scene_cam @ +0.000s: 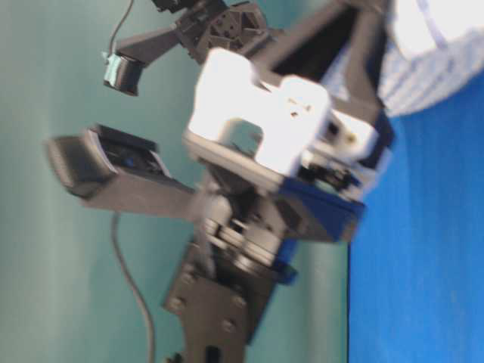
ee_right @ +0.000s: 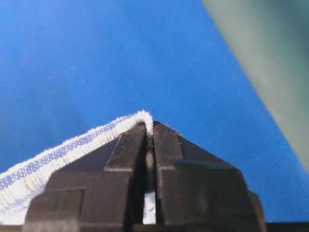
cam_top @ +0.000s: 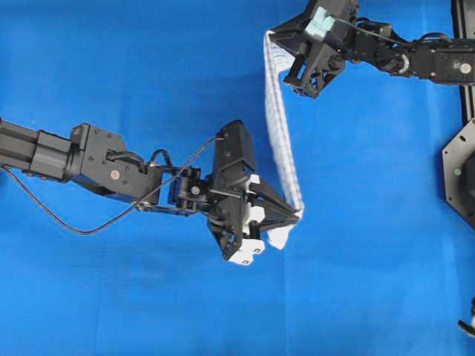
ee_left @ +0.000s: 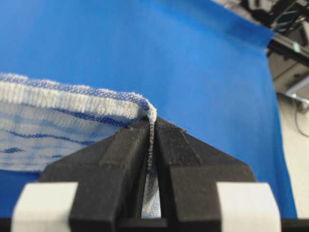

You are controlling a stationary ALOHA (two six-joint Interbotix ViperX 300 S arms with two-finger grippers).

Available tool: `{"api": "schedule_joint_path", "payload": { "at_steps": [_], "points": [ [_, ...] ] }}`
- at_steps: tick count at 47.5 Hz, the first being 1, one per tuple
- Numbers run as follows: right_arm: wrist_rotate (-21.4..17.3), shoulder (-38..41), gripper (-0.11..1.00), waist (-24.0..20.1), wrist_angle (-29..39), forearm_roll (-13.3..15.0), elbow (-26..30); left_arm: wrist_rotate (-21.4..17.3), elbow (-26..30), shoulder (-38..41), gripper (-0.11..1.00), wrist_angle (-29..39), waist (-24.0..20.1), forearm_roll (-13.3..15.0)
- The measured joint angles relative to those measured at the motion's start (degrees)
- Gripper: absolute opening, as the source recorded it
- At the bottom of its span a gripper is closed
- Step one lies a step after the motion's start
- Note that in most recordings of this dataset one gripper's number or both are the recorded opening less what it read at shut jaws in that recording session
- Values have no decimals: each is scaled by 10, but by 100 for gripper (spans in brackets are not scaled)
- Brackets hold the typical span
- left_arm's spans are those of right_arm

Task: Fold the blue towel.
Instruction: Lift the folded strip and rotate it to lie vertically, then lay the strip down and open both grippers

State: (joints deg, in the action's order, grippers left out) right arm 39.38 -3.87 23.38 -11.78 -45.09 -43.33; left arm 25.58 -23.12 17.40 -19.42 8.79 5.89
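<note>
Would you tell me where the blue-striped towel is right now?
In the overhead view, the blue-striped towel hangs stretched right of centre between the left gripper and the right gripper, each pinching one corner.

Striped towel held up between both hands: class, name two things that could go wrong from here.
1. Both hands pinch only the hem tips: the left hand and right hand could let the striped towel slip.
2. The towel hangs edge-on above the blue table covering, so it might land twisted or bunched.

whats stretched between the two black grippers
The white blue-striped woven towel, held edge-up between the left gripper and right gripper, clearest in the overhead view.
</note>
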Motion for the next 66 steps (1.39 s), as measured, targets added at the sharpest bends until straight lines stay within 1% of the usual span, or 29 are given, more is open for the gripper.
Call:
{"api": "schedule_joint_path", "payload": {
  "at_steps": [5, 14, 18, 22, 27, 31, 35, 36, 38, 40, 45, 50, 52, 57, 63, 66],
  "points": [
    [-1, 19, -4, 1, 1, -1, 11, 4, -20, 0, 2, -12, 2, 22],
    [0, 53, -4, 1, 4, 0, 40, 4, -57, 0, 3, -54, 8, 52],
    [0, 65, -4, 2, 9, -1, 53, 4, -73, -3, 7, -64, 10, 61],
    [0, 82, -4, 2, 21, -1, 71, 4, -85, -8, 20, -68, 13, 72],
    [0, 100, -4, 2, 40, 0, 90, 4, -97, -13, 42, -69, 18, 80],
    [0, 115, 0, 3, 52, 1, 103, 4, -105, -17, 60, -69, 20, 83],
    [0, 127, 9, 2, 58, 2, 114, 4, -113, -21, 73, -68, 24, 84],
    [0, 128, 13, 2, 59, 1, 117, 3, -116, -23, 75, -67, 25, 84],
    [0, 130, 24, 2, 60, 1, 120, 4, -125, -27, 80, -62, 26, 84],
    [-1, 131, 34, 1, 60, 2, 122, 9, -134, -32, 81, -56, 27, 84],
    [-1, 131, 66, -1, 57, 1, 123, 18, -159, -59, 82, -30, 29, 84],
    [0, 131, 92, -1, 50, 1, 123, 19, -196, -112, 82, 16, 28, 84],
    [0, 131, 94, -1, 48, 2, 123, 19, -207, -132, 82, 28, 28, 84],
    [1, 126, 88, -1, 47, 5, 122, 18, -233, -185, 82, 54, 29, 84],
    [1, 98, 89, -2, 47, 16, 114, 6, -257, -236, 82, 62, 25, 83],
    [1, 79, 89, -2, 47, 19, 105, -4, -265, -250, 82, 62, 16, 84]
  ]
}}
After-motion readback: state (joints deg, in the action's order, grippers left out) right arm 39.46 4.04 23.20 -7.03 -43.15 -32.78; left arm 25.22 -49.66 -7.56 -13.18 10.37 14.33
